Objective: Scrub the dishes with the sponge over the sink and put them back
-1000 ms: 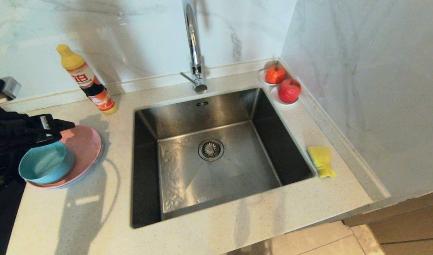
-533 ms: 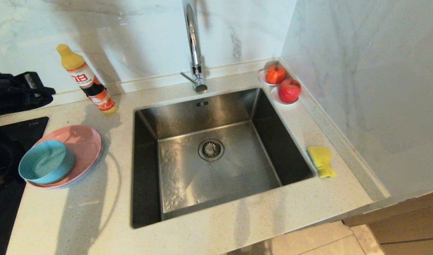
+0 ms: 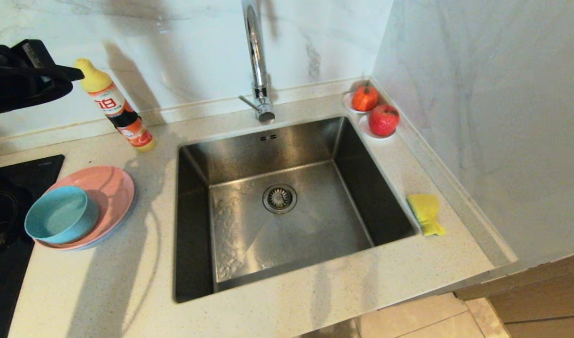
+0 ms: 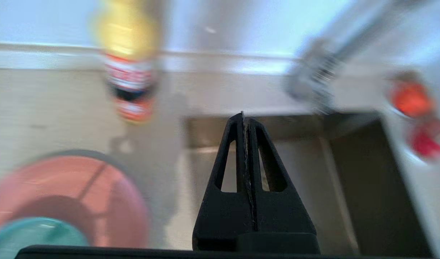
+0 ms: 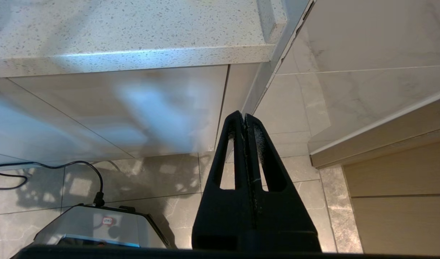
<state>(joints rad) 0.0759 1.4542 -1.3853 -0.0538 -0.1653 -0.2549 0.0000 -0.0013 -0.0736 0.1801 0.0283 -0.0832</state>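
Clenched on nothing, the left gripper (image 4: 246, 118) hangs in the air at the far left of the scene, above the counter (image 3: 127, 291) and just beside the yellow cap of the soap bottle (image 3: 115, 105); its two fingers meet flat along their length with no gap between them. The right gripper (image 5: 244, 120) is parked low, below the counter edge and over the floor tiles, and it too is pressed together and empty.

All the dishes sit stacked on the left of the counter, next to the black hob (image 3: 14, 178). The teal bowl (image 3: 61, 219) rests on the near-left part of the pink plate (image 3: 109, 188), and a pale plate (image 3: 82, 246) shows only as a thin rim beneath the pink one. The sponge (image 3: 425, 213) lies on the counter to the right of the sink (image 3: 287, 206), close to its right rim and well apart from both grippers. The sink is bare but for its drain, with the tap (image 3: 256, 61) standing at its far edge.

By my reading, no scrubbing is under way: nothing is held, and both the dishes and the sponge are untouched. The next move would call for the left gripper to spread its fingers, come down to the stack and take the bowl by its rim, since it lies on top. The right arm would have to rise from its parked place to fetch the sponge, so that both can meet over the sink.
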